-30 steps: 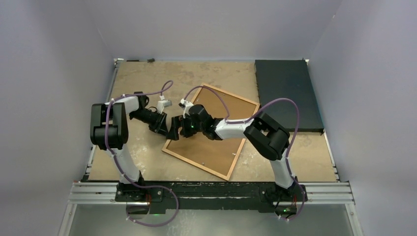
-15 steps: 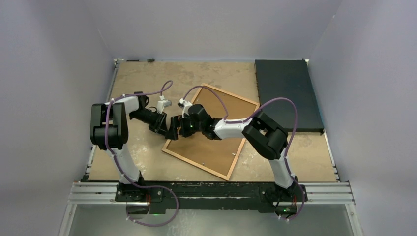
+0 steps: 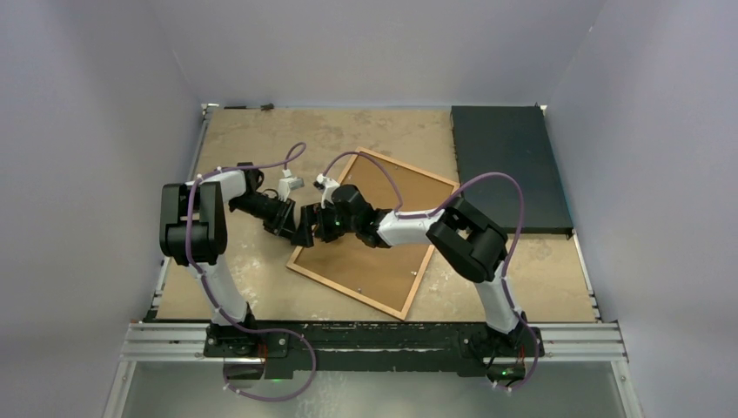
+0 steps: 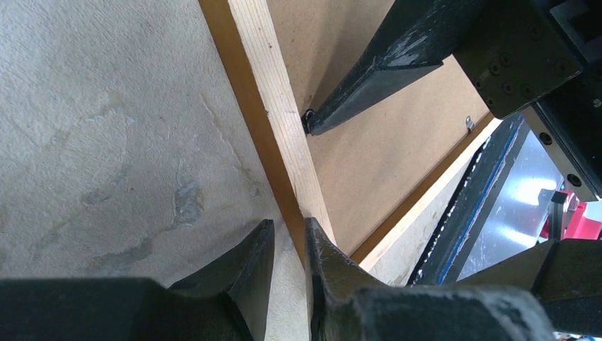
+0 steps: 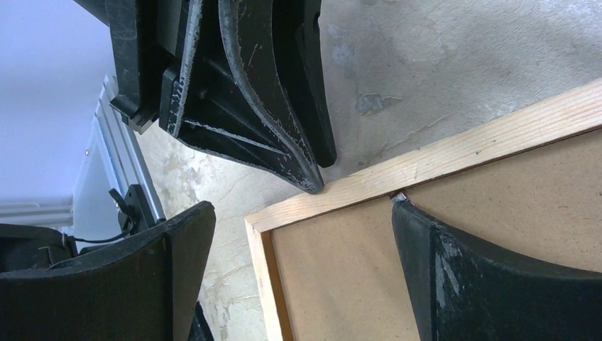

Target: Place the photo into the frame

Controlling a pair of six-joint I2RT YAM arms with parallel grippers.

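The frame [image 3: 383, 261] lies face down in the middle of the table, its plain brown board back up. The photo is not in view. My left gripper [image 3: 300, 233] is at the frame's left edge, almost shut with nothing between its fingers. In the left wrist view [image 4: 289, 231] one fingertip touches the wooden edge [image 4: 277, 92]. My right gripper [image 3: 318, 225] is open over the same corner. In the right wrist view [image 5: 302, 209] one fingertip [image 5: 454, 270] rests on a small metal tab [image 5: 399, 197] at the board's rim.
A dark black slab [image 3: 509, 165] lies at the back right of the table. Both grippers meet tip to tip at the frame's left corner. Another metal tab [image 4: 468, 122] sits on the far rim. Grey walls close in three sides.
My right gripper has crept slightly to the left along the frame's rim. The left gripper and the frame have not visibly moved.
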